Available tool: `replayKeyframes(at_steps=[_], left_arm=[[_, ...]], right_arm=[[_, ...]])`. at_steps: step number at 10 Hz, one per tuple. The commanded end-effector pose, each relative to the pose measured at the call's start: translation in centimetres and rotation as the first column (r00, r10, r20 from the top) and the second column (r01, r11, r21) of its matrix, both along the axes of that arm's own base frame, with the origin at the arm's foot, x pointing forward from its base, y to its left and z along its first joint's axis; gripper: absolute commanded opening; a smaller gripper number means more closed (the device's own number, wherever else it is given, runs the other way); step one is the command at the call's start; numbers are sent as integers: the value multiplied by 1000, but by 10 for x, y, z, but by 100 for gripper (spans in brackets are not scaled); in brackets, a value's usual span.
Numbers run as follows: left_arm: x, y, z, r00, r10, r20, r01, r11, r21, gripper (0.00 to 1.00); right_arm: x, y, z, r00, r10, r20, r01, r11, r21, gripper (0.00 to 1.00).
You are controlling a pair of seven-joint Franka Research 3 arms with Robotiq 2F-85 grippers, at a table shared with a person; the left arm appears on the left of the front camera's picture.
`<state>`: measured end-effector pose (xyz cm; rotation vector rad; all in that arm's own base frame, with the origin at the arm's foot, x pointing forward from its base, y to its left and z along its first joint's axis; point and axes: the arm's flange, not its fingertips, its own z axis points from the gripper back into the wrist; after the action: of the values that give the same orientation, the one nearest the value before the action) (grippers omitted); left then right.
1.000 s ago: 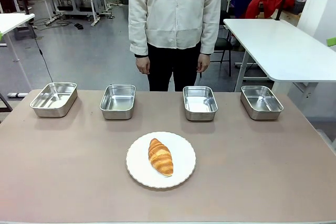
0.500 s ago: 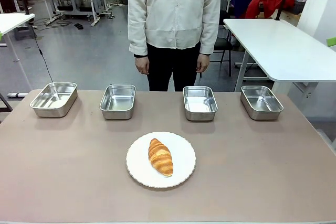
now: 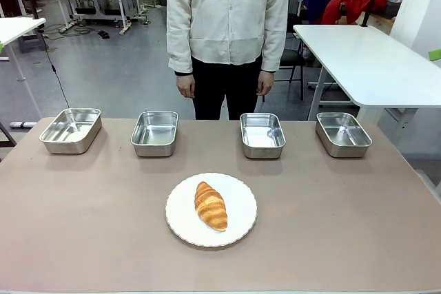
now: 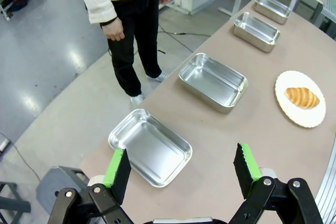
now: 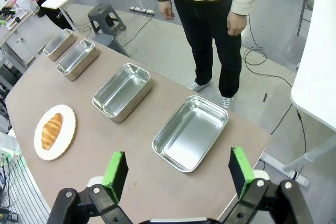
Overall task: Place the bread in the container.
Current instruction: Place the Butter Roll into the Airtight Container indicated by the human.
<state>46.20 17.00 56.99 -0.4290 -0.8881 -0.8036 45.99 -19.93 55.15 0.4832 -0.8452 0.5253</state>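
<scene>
Two pairs of fingers, both spread wide and holding nothing. My left fingers [image 4: 116, 174] hang high over the left end of the desk [image 3: 331, 232], and my right fingers [image 5: 240, 170] hang the same way over the right end. I judge this a waiting pose: from up here each wrist looks down the whole row before either arm commits.

Just below my left fingers lies the leftmost tray [image 4: 149, 148]; below my right fingers lies the rightmost tray [image 5: 190, 132]. The four trays [image 3: 154, 133] stand apart in a line along the far edge, open side up and empty, so any one could take the load. Which one is meant I cannot tell.

The bread [image 3: 211, 205] lies on a white plate [image 3: 242, 194] on the near middle of the desk, well apart from every tray. That spot looks within reach of either arm.

Beyond the desk a person [image 3: 231, 18] stands back with hands [image 3: 186, 86] hanging at the sides, probably leaving the work to me.

From the front, the row's spacing and the bread's lengthwise lie are plain. The wrist views add the bare tray floors seen from above, and the bread [image 4: 302, 97] [image 5: 51, 129] from either flank.
</scene>
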Motion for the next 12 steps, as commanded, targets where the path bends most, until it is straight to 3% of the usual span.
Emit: replayKeyframes(at_steps=[1, 12], left_arm=[[-1, 1, 0, 1000, -9, 5, 9, 1000, 1, 100], [-1, 1, 0, 1000, -9, 5, 9, 1000, 1, 100]], right_arm=[[0, 1, 1, 1000, 1, 3, -1, 1000, 1, 100], [0, 1, 1, 1000, 1, 3, -1, 1000, 1, 100]])
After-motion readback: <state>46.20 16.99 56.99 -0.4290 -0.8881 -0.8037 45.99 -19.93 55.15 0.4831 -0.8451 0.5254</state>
